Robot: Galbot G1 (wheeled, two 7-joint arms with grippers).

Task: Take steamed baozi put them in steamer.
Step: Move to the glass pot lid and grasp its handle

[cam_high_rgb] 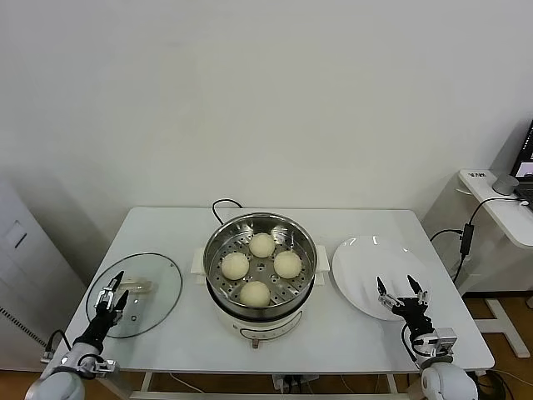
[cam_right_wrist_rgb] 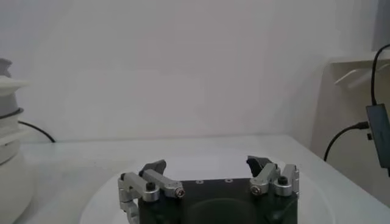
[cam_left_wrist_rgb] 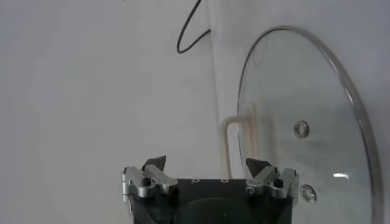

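Four pale buns (cam_high_rgb: 261, 267) sit inside the steamer (cam_high_rgb: 260, 278), a shiny steel pot on a white base at the middle of a white table (cam_high_rgb: 166, 229). They lie on the perforated tray in a loose diamond, one toward the wall, one toward the robot and one on each side, close together but apart from one another.

The left gripper (cam_high_rgb: 115, 292) hangs at the table's near left corner, its dark fingers spread wide and holding nothing. It hovers over the near edge of a round glass lid (cam_high_rgb: 158, 287), which lies flat on the table to the left of the pot; the left wrist view shows the lid's cream handle (cam_left_wrist_rgb: 234, 143) just beyond the fingertips. The right gripper (cam_high_rgb: 400, 291) hangs at the near right corner, fingers likewise spread and empty, above the near rim of a flat white plate (cam_high_rgb: 362, 262) that lies just right of the steamer.

A black cable (cam_high_rgb: 223, 205) loops across the table behind the pot. To the far right, beyond the table, stands a white desk (cam_high_rgb: 491, 204) with a grey mouse (cam_high_rgb: 504, 183) on it, and a black power adapter (cam_high_rgb: 469, 236) dangles on its cord between desk and table. A plain white wall (cam_high_rgb: 266, 92) fills the background.
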